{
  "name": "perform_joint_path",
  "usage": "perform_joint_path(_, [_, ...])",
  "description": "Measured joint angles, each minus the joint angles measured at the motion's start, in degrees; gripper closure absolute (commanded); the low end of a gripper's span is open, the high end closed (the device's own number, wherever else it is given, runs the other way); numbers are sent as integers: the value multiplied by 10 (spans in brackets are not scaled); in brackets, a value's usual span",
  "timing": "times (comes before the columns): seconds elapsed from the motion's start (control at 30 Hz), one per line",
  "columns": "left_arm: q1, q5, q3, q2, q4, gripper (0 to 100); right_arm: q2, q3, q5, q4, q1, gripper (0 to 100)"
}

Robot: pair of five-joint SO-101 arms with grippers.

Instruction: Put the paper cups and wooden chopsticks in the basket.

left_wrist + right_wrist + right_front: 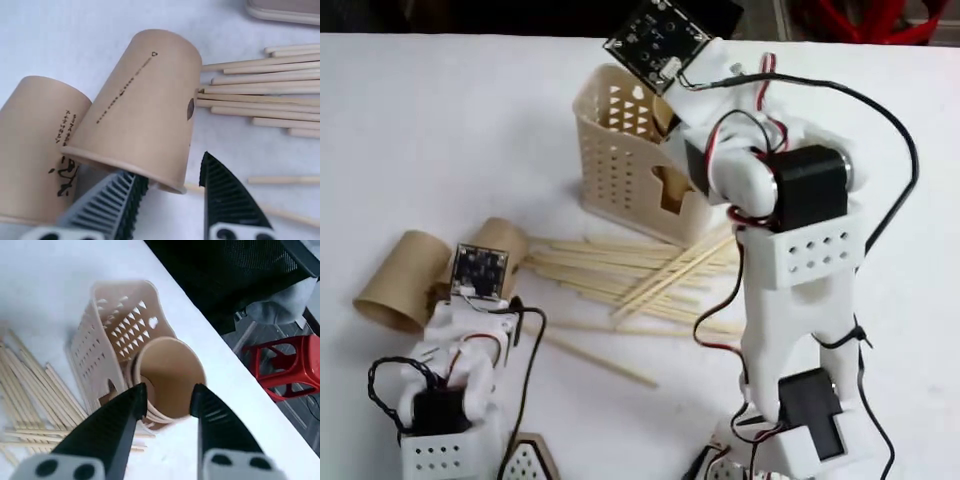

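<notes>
In the high view's lower left, the left gripper point(172, 170) gapes empty at the mouth of a paper cup point(145, 105). The cup lies on its side, its base pointing away toward the chopsticks point(260, 95), so this arm is the nearer. Farther off, at upper centre, the right gripper point(169, 390) hangs open over a nested cup point(170, 370) in the basket point(95, 340).

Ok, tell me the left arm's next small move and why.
Probably ease the left gripper forward so its open jaws straddle the rim of the nearer tan paper cup lying on its side: it sits right at that rim, gripping nothing.
</notes>
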Motion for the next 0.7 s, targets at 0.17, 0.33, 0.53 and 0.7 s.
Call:
perform_joint_path(0.17, [-1,0,0,0,0,820,0,0,-44,18,-75,918])
perform_joint_path(0.33, [-42,0,-4,0,0,820,0,16,-93,34,-164,918])
perform_joint_path(0.53, [-131,0,-49,0,0,820,0,83,-131,34,-227,918])
perform_joint_path(0.7, [-180,0,-86,0,5,819,0,166,-144,34,-232,920])
